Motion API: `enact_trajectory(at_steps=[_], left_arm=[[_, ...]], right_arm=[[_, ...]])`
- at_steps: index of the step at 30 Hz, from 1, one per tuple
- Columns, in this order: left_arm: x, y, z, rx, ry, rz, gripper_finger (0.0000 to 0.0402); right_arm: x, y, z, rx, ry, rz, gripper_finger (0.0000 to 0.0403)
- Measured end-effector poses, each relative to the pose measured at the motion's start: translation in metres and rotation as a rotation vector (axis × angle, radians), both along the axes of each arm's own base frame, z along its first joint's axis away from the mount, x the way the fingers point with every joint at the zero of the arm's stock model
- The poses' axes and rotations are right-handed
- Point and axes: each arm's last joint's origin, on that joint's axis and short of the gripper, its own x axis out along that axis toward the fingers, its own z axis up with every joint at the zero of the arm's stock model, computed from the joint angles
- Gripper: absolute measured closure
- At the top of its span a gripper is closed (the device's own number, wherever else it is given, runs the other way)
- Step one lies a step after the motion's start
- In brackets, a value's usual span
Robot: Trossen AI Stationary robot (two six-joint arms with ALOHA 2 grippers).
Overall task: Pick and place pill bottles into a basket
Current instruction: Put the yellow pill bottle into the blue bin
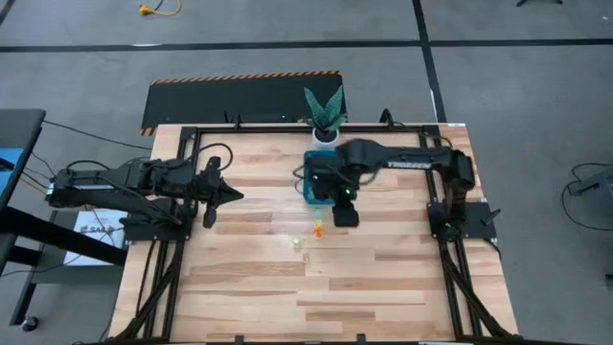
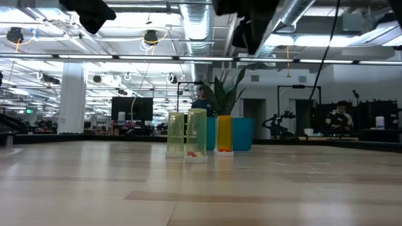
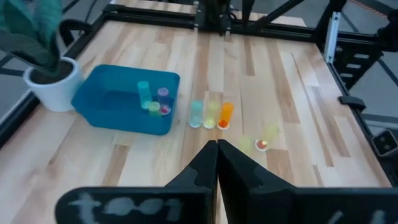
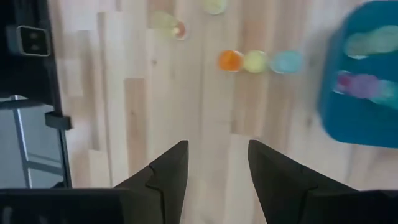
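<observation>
**Q:** Right gripper (image 1: 345, 216) first, from above. Where's it at, and why?

**A:** It hovers over the table (image 1: 239, 287), just beside the basket (image 1: 308, 192). The loose pill bottles (image 1: 317, 231) are a bit past its tips. Prob. lining up a pick, since nothing's between the jaws. Left gripper (image 1: 230, 195) is parked well apart from all of it, i.e. waiting.

**Q:** Low view?

**A:** Three bottles stand upright on the wood in front of the basket (image 2: 244, 134): yellow bottle (image 2: 175, 134), green bottle (image 2: 196, 135), orange bottle (image 2: 224, 134). Upright suits a grab from above. Dark arm parts hang overhead; can't tell which is which.

**Q:** Left wrist?

**A:** Left jaws are pressed tip to tip (image 3: 217, 149), holding nothing. Ahead of them is a row of three bottles (image 3: 212, 114) next to the basket wall (image 3: 124, 121). A few bottles are already inside (image 3: 155, 102). Two more (image 3: 262, 144) stand near the tips, off to the side away from the basket. Plant pot (image 3: 53, 93) sits beside the basket.

**Q:** Right wrist?

**A:** Right jaws are part open and empty (image 4: 217, 163). Orange bottle (image 4: 231, 60) is more or less straight ahead of the gap, w/ the basket (image 4: 360, 112) off to one side. My guess is orange goes next. It's the row's outer end, so there's least to knock.
</observation>
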Motion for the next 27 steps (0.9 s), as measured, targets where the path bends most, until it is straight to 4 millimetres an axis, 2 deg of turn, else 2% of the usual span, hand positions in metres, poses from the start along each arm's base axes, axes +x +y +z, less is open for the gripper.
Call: enact_trajectory(at_steps=[5, 10, 16, 22, 27], left_arm=[[0.017, -0.001, -0.003, -0.013, -0.001, -0.028, 0.0401], [0.039, -0.006, -0.008, -0.006, -0.003, -0.057, 0.0401], [0.059, -0.016, -0.025, -0.038, 0.092, -0.134, 0.0401], [0.079, -0.030, -0.039, -0.174, 0.147, -0.312, 0.0401], [0.098, -0.039, -0.054, -0.252, 0.188, -0.438, 0.0401]], right_arm=[[-0.027, 0.020, -0.010, -0.009, -0.074, -0.036, 0.0244], [-0.066, 0.026, -0.038, -0.123, -0.101, -0.170, 0.0244], [-0.109, 0.034, -0.071, -0.167, -0.110, -0.333, 0.0244], [-0.132, 0.040, -0.094, -0.325, -0.157, -0.499, 0.0244], [-0.139, 0.043, -0.112, -0.457, -0.164, -0.679, 0.0244]])
